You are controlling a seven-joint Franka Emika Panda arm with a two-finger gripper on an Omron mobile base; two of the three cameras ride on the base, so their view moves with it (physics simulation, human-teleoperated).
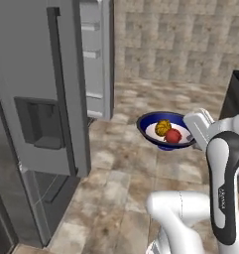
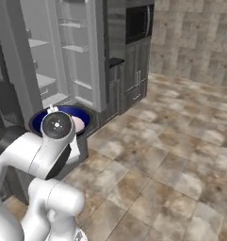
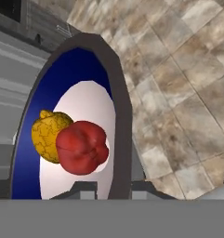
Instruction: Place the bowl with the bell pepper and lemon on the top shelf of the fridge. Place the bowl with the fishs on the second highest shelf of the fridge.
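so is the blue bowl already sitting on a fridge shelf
No, the blue bowl with the lemon and bell pepper hangs in the air above the floor tiles, outside the fridge.

Glossy blue bowl [image 1: 160,130], matt grey fridge [image 1: 34,74], rough stone-tile floor [image 2: 181,160].

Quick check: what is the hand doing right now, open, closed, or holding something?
Hand: closed on the rim of the blue-and-white bowl, which carries the lemon and the bell pepper.
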